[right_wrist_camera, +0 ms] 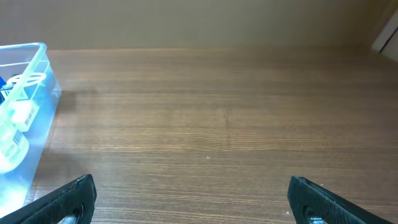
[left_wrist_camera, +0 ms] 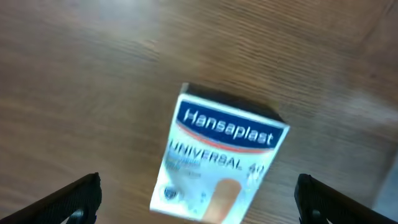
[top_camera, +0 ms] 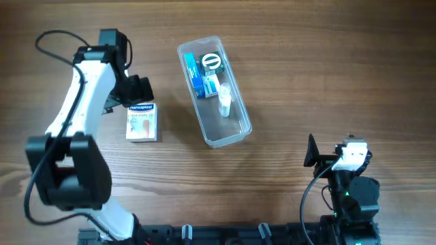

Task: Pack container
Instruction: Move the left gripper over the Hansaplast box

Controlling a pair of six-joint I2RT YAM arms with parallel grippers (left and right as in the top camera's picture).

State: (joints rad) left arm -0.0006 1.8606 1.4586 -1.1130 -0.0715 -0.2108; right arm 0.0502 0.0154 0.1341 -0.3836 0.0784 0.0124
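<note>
Left pincer point(left_wrist_camera: 198, 202) spread over plaster box point(left_wrist_camera: 217, 155); we judge pickup in hand; next: lower, clench, carry to container point(top_camera: 230, 129); right pincer point(right_wrist_camera: 193, 199) released, idle.

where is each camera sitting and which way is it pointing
Overhead: fixed above the table, looking straight down on the container, plaster box, left arm and right arm.
Left wrist: on the left gripper, looking down at the plaster box; open fingers show in the bottom corners.
Right wrist: on the right gripper, low, looking across the table; open fingers below, container's end at left.
Shared: overhead and left wrist both show the box; overhead and right wrist the container.
</note>
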